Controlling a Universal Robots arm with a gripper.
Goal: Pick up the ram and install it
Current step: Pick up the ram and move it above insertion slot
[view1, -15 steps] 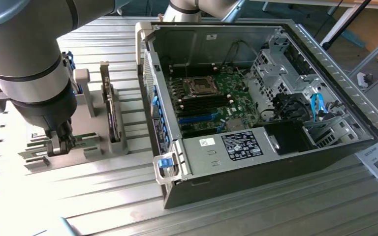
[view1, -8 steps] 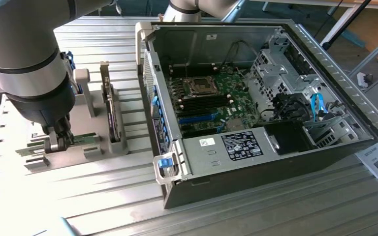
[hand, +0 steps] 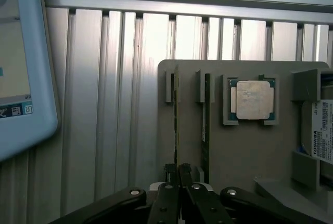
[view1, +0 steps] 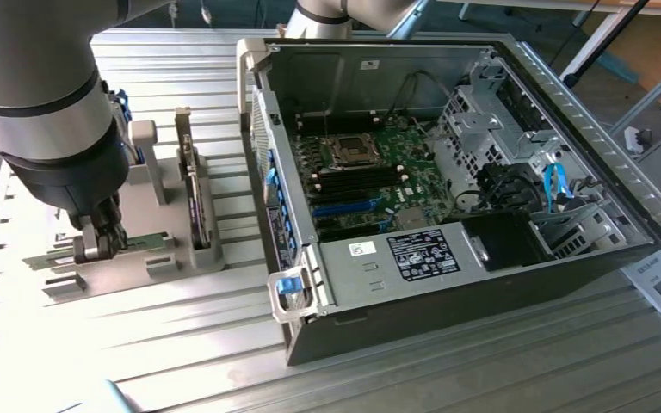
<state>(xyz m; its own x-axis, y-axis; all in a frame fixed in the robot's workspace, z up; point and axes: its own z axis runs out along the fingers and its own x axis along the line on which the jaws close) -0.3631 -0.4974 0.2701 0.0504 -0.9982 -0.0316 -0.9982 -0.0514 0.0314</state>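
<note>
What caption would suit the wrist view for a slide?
Robot jaws closed on the ram, lifted just out of its grey holder beside the silver processor chip.

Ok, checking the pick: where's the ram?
The ram is held on edge just above the grey holder, to the exterior view's left of the computer case, gripper shut on it.
</note>
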